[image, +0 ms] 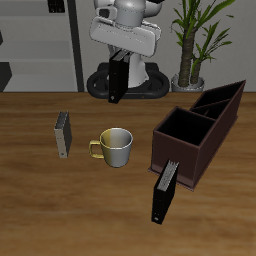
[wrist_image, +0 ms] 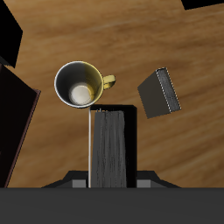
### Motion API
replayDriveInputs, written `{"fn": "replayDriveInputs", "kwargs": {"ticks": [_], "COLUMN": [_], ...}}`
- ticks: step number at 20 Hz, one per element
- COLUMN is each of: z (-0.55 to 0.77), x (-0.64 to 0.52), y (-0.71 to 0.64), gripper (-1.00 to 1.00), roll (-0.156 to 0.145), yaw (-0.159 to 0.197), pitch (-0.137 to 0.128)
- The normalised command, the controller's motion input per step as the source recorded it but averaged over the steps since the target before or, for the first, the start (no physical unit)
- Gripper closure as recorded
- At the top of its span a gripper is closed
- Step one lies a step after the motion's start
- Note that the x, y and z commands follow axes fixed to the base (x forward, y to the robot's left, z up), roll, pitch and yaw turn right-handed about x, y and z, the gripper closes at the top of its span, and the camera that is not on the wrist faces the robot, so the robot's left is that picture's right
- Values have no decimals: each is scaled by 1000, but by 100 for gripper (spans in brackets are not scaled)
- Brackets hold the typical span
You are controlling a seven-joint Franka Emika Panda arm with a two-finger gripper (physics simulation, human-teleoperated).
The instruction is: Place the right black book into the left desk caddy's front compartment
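My gripper (image: 118, 60) is shut on the right black book (image: 117, 82), a tall slim black hardcover, and holds it upright above the back of the table. In the wrist view the book (wrist_image: 111, 144) shows its pale grey page edge between my gripper's (wrist_image: 111, 181) fingers. One dark brown caddy with several compartments stands, off to the side of the mug. This is the left desk caddy (image: 226, 97). It is well away from the held book.
A second black book (image: 164, 193) stands upright near the table's front edge, just in front of the caddy. A metal mug (image: 115, 147) with a yellow handle stands mid-table, to the upper left of the held book in the wrist view (wrist_image: 80, 85). A small grey book (image: 63, 135) stands beside the mug (wrist_image: 159, 94).
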Motion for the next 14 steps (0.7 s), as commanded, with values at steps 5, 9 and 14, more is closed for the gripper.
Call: {"fn": "replayDriveInputs", "kwargs": {"ticks": [5,9,14], "z": [-210,-34,-18], "x": [-91,-137,-174], "y": [348,213,110], "gripper": [100,100,100], "roll": [35,25,-16], "yaw": [-18,-54,-72], "pitch": [20,-8,-45]}}
